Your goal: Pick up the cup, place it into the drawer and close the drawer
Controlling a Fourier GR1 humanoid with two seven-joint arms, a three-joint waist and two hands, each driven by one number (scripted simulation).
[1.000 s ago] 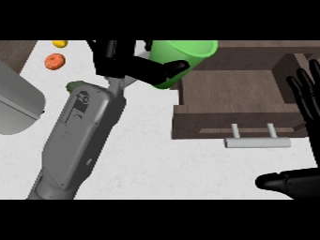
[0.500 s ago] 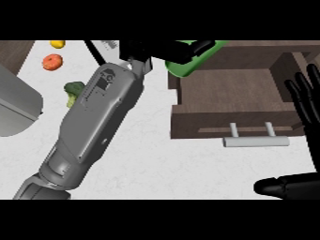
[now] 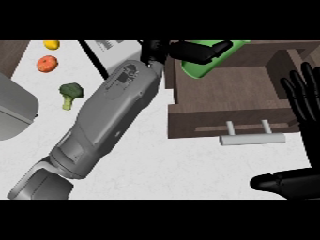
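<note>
Holding green cup (image 3: 202, 65) over open drawer (image 3: 232, 115) | left robot hand (image 3: 190, 49) curled round it | right robot hand (image 3: 316, 117) spread

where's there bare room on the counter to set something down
The biggest bare patch is in front of the drawer, between the left forearm and right hand. A narrower strip lies between the broccoli and that forearm. The far left holds an orange and lemon.

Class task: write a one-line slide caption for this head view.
Left hand holds the green cup over the open drawer; right hand rests open at the right edge.
</note>
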